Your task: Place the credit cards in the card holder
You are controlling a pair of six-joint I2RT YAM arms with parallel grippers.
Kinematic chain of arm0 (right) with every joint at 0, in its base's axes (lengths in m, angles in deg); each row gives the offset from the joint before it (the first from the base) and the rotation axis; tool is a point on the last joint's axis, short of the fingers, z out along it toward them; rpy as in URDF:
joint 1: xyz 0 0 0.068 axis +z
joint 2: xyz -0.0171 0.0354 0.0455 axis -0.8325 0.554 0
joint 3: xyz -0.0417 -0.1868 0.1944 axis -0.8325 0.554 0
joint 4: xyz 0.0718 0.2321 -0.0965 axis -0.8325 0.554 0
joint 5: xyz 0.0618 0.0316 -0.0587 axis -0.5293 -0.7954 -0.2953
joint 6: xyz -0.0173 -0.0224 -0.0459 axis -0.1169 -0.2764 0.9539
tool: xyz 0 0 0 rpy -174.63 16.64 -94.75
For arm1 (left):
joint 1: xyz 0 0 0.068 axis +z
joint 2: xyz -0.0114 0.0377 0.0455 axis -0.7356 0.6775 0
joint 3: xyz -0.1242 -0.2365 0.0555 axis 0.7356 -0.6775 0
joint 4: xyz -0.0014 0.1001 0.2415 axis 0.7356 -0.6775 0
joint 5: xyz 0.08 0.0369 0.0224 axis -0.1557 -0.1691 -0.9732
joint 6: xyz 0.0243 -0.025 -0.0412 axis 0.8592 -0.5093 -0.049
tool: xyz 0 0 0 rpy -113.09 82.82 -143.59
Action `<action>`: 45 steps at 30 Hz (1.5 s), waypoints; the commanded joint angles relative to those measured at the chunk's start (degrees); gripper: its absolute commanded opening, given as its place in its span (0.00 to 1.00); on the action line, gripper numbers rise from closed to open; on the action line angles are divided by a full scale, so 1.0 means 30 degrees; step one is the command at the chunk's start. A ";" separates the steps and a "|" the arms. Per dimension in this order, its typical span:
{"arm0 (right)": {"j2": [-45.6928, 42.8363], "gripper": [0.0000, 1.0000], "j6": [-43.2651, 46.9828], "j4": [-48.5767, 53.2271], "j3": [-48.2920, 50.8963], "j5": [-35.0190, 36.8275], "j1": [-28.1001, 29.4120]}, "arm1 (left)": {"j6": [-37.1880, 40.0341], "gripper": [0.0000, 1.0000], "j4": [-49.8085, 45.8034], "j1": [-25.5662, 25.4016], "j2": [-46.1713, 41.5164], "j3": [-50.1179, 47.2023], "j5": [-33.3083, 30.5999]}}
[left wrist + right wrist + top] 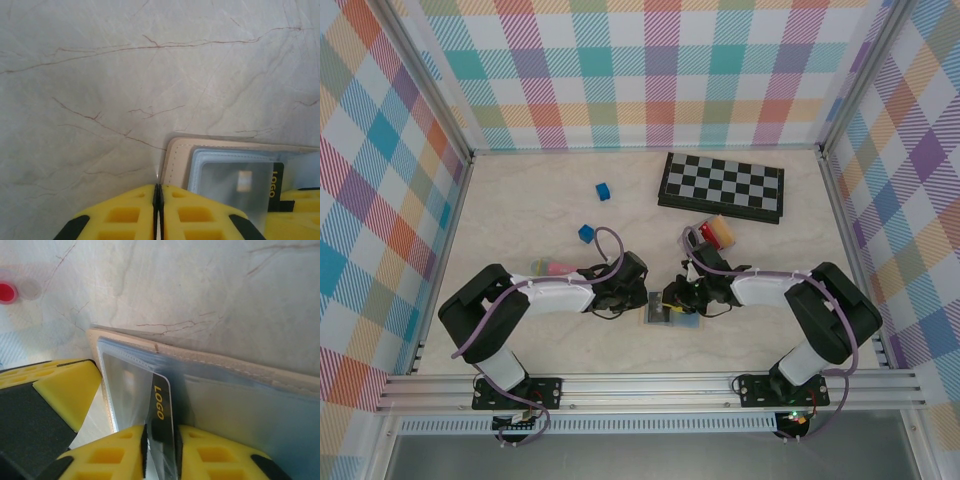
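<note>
table [520, 210]: marbled, pale | chessboard [721, 186]: folded, far side of table | card holder [235, 364]: open flat between my two arms, near edge | left pincer [158, 195]: my fingers pressed together on nothing, just beside holder's tan edge | right pincer [160, 440]: part open over black card [159, 407], card against holder's clear pocket

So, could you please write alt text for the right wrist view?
The right tool is part open over a black card marked LOGO, its far end at the clear sleeve of an open tan wallet lying on a marble table.
</note>
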State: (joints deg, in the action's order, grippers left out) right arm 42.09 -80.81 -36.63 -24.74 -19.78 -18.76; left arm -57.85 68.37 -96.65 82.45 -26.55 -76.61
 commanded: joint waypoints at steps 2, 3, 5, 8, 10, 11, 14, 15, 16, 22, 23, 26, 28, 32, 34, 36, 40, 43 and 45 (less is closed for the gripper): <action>-0.1021 0.28 0.0684 0.3253 -0.0899 0.1464 0.0165 | -0.0468 0.07 0.0274 0.0027 0.0083 -0.0635 0.0359; -0.1224 0.30 0.0872 0.3781 -0.0949 0.1824 0.0179 | -0.0492 0.06 0.0252 0.0022 0.0054 -0.0654 0.0317; -0.1470 0.31 0.1099 0.4371 -0.0985 0.2251 0.0178 | -0.0512 0.06 0.0222 0.0025 0.0079 -0.0660 0.0265; -0.1374 0.28 0.1265 0.4249 -0.0925 0.1960 0.0179 | -0.0512 0.05 0.0270 0.0026 0.0155 -0.0596 0.0362; -0.1020 0.27 0.1300 0.3717 -0.0926 0.1327 0.0165 | -0.0463 0.05 0.0382 0.0026 0.0207 -0.0587 0.0465; -0.0754 0.25 0.1251 0.3555 -0.0988 0.1149 0.0205 | -0.0469 0.05 0.0421 0.0015 0.0229 -0.0583 0.0539; -0.0118 0.17 0.1321 0.3046 -0.1217 0.0716 0.0311 | -0.0468 0.05 0.0438 0.0026 0.0251 -0.0584 0.0605; 0.0077 0.14 0.1352 0.2786 -0.1260 0.0519 0.0377 | -0.0466 0.05 0.0414 0.0026 0.0229 -0.0584 0.0606; 0.0207 0.13 0.1355 0.2534 -0.1316 0.0328 0.0456 | -0.0473 0.05 0.0401 0.0019 0.0204 -0.0587 0.0602; 0.0666 0.12 0.1561 0.2330 -0.1879 0.0182 0.0790 | -0.0654 0.04 0.0411 0.0010 -0.0032 -0.0784 0.0493; 0.0487 0.13 0.1706 0.3288 -0.2123 0.0855 0.0773 | -0.0697 0.04 0.0385 0.0004 -0.0131 -0.0814 0.0435; -0.0336 0.16 0.2294 0.6159 -0.2654 0.3420 0.0791 | -0.0794 0.04 0.0126 0.0023 -0.0485 -0.0979 0.0071; -0.0890 0.19 0.2697 0.8068 -0.2997 0.5084 0.0780 | -0.0846 0.04 -0.0093 0.0024 -0.0576 -0.1043 -0.0231; -0.1869 0.27 0.3375 0.9975 -0.3065 0.6603 0.0751 | -0.0885 0.03 -0.0401 0.0027 -0.0591 -0.0912 -0.0361; -0.1976 0.28 0.3582 1.0949 -0.3402 0.7220 0.0627 | -0.0944 0.03 -0.0456 0.0012 -0.0608 -0.0829 -0.0300; -0.1899 0.28 0.4283 1.2270 -0.4131 0.8130 0.0538 | -0.1044 0.04 -0.0516 0.0012 -0.0755 -0.0819 -0.0147; -0.2528 0.28 0.5475 1.4673 -0.5930 0.9952 0.0207 | -0.1244 0.22 -0.1068 0.0002 -0.1830 -0.0754 -0.0323; -0.3643 0.34 0.7151 1.5322 -0.7495 1.0403 -0.0809 | -0.0964 0.34 -0.2689 0.0018 -0.2966 -0.0020 -0.1321; -0.3725 0.39 0.8569 1.5908 -0.8903 1.0804 -0.2181 | -0.0544 0.44 -0.4287 0.0045 -0.3418 0.0876 -0.2218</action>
State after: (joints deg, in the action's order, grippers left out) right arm 33.28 -62.73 5.86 -45.94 8.13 -21.09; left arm -60.93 63.19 -96.65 75.37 -27.64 -78.86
